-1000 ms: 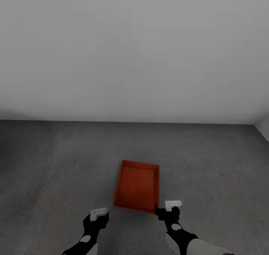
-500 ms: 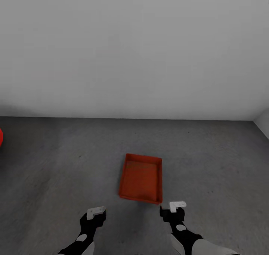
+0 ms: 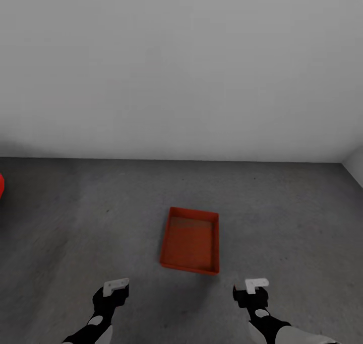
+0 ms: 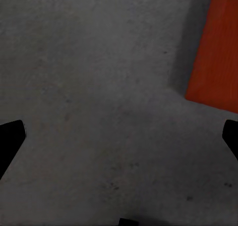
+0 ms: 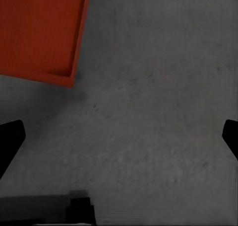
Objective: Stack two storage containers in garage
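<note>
One red-orange open-topped storage container (image 3: 190, 239) lies flat on the dark grey garage floor (image 3: 75, 233), a little in front of me and between my arms. My left gripper (image 3: 113, 289) hovers open over bare concrete, nearer to me than the container and off to its left. My right gripper (image 3: 252, 288) is open too, nearer to me and to the container's right. Neither touches it. The left wrist view catches a side of the container (image 4: 218, 62) beyond the open left gripper (image 4: 119, 136). In the right wrist view a container corner (image 5: 39, 32) lies beyond the open right gripper (image 5: 119, 136).
A plain white wall (image 3: 181, 67) stands behind the container. A second wall (image 3: 355, 165) meets it at the far right. A bit of a glossy red object (image 3: 1, 185) pokes in at the left edge. Bare concrete surrounds the container.
Both grippers have drawn back from the container and spread apart. The right one was at its near right corner a second ago. The view shifted slightly early on.
</note>
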You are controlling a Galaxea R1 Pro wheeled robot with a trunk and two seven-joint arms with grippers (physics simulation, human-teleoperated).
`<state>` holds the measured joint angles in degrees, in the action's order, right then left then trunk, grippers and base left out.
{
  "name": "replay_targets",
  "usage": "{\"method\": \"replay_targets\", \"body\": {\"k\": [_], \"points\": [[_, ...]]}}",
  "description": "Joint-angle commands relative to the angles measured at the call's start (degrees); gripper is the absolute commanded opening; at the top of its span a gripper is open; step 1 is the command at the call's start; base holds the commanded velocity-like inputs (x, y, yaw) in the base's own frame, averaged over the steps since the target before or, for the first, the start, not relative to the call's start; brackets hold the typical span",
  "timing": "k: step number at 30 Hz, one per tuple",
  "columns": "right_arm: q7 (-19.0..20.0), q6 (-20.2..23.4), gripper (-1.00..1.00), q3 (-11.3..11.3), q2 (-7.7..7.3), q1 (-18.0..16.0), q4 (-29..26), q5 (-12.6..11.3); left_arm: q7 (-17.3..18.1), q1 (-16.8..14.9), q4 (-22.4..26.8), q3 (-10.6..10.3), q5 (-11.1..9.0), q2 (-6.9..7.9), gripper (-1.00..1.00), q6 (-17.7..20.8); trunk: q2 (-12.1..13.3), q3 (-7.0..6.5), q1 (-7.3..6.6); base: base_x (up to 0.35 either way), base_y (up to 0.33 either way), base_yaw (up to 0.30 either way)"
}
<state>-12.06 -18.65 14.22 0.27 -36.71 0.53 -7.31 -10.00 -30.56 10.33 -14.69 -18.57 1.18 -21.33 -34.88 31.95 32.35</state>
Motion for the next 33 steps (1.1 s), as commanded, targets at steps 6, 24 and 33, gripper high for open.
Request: {"method": "replay_targets", "body": {"k": [6,24,33], "points": [[-0.02,-0.16,1.00,0.62,0.22,-0.05,0.82,-0.40,-0.28,-0.02,-0.71,-0.51,-0.46,0.61,1.00,0.03,-0.06,0.05,0.01,0.000,0.000,0.000],[0.04,3.37,1.00,0.68,-0.34,6.57,1.31,-0.50,0.18,0.43,-9.87,-0.43,-1.76,2.79,1.00,0.88,-0.06,0.05,0.01,0.000,0.000,0.000],[0.26,4.38,1.00,0.64,0.14,12.40,1.37,-0.73,7.14,1.07,-10.40,-0.37,-2.07,2.60,1.00,4.46,-0.06,0.05,0.01,0.000,0.000,0.000]]}}
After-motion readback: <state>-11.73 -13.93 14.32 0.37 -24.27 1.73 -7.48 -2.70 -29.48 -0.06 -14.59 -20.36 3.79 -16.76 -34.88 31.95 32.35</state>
